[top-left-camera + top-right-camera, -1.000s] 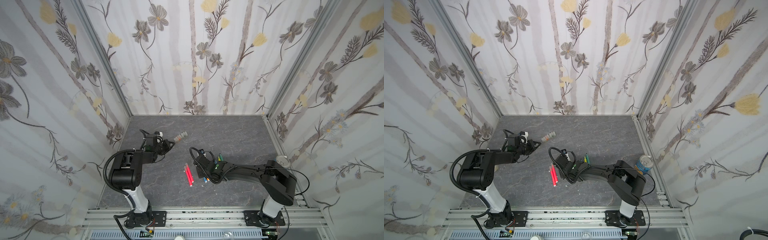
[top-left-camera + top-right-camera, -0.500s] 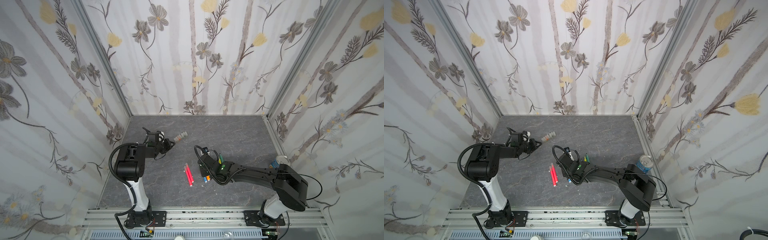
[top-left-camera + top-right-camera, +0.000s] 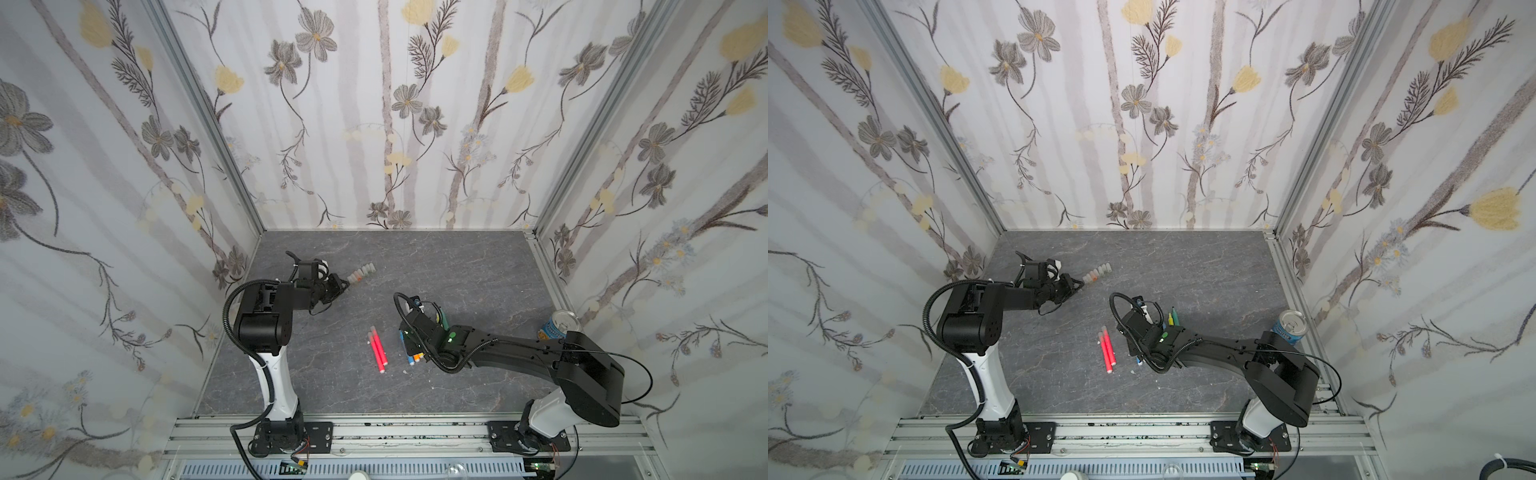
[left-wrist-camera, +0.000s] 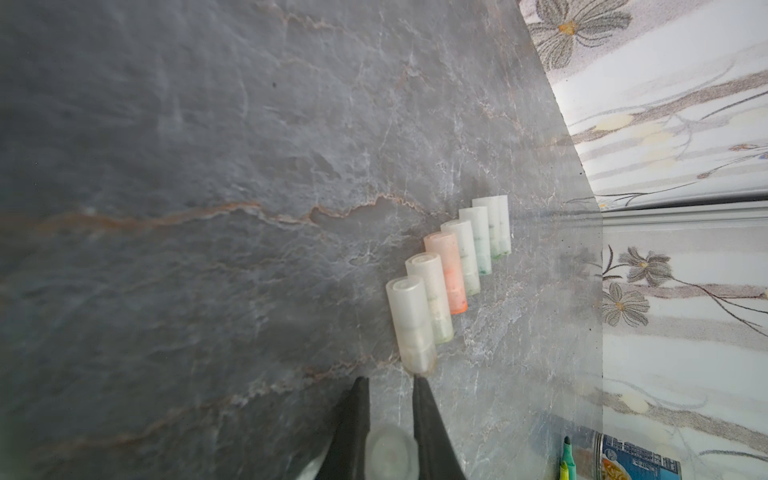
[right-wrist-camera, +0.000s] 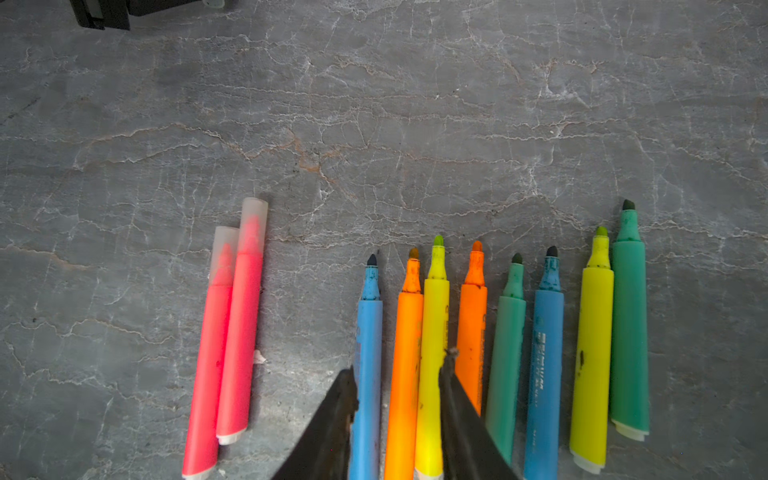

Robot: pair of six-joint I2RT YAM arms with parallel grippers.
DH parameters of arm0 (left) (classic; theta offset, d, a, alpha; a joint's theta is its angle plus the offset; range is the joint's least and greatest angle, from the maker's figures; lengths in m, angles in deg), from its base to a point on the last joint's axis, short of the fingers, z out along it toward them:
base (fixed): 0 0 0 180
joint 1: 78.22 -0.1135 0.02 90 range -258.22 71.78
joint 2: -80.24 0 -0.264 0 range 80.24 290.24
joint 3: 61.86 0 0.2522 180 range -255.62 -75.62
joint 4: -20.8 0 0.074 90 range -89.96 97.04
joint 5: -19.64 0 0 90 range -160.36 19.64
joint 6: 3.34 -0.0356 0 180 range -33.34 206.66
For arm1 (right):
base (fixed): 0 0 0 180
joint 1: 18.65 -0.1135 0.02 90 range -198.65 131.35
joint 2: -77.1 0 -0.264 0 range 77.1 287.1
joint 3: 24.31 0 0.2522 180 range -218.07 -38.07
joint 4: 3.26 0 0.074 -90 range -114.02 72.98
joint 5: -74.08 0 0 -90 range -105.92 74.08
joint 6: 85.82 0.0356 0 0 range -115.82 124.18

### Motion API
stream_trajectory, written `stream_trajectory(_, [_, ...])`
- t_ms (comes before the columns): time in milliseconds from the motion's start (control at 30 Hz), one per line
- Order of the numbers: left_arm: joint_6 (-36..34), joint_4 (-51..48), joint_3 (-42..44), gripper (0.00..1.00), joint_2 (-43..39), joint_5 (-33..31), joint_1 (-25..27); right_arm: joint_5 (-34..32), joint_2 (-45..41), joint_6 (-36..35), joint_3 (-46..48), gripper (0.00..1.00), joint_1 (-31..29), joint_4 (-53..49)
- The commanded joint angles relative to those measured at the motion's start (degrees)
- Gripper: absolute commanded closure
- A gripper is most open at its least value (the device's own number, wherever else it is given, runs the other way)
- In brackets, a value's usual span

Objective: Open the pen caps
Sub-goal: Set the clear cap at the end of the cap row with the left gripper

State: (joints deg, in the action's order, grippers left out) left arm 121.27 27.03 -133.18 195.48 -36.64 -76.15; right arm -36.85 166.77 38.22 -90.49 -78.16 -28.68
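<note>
A row of pen caps (image 4: 451, 266) by the left claw (image 4: 390, 380)
The left claw is slightly apart with a clear cap between its fingers, the nearest cap (image 4: 411, 324) just at its tip. The right claw (image 5: 399, 363) spreads above the pens (image 5: 507, 353).

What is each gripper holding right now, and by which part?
Left gripper: a clear cap sits deep between its jaws; grip unclear. Right gripper: open over the pens, holding nothing.

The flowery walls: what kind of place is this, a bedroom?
Probably a robot test booth, not a bedroom: flowered wallpaper panels in silver metal frame posts, and two black robot arms bolted to a grooved metal rail.
</note>
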Motion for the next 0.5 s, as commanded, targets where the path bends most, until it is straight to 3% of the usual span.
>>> stream_trajectory(0, [-0.5, 0.0, -0.4, 0.83, 0.8, -0.6, 0.0, 0.1, 0.1, 0.8, 0.2, 0.65, 0.0, 1.2])
stream_trajectory(467, [-0.2, 0.5, 0.0, 0.72, 0.0, -0.7, -0.1, 1.7, 0.4, 1.0, 0.5, 0.65, -0.1, 2.2])
